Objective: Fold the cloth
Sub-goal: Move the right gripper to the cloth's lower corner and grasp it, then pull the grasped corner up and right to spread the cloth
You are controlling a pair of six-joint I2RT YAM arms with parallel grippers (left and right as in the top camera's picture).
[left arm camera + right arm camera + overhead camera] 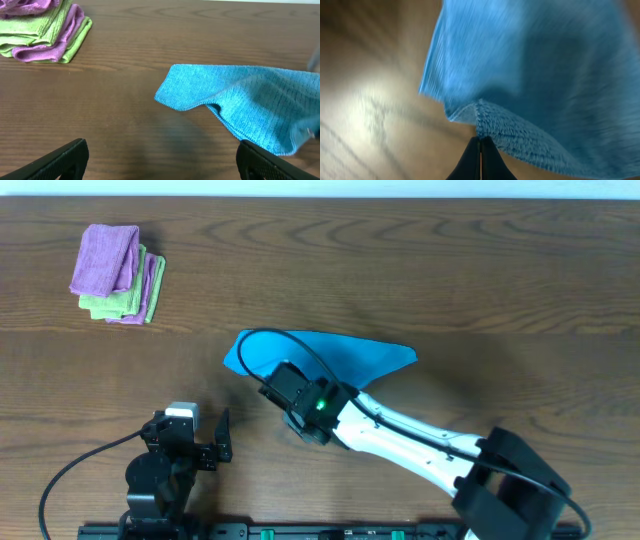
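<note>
A blue cloth (335, 356) lies partly folded near the table's middle; it also shows in the left wrist view (260, 102) and the right wrist view (540, 70). My right gripper (480, 142) is shut on the cloth's near edge, lifting it off the wood; in the overhead view its wrist (300, 395) covers that edge. My left gripper (160, 162) is open and empty, low at the front left, apart from the cloth; it sits at the table's near edge in the overhead view (205, 445).
A stack of folded purple and green cloths (117, 273) lies at the far left; it also shows in the left wrist view (45, 30). The right arm (440, 455) stretches from the front right across the table.
</note>
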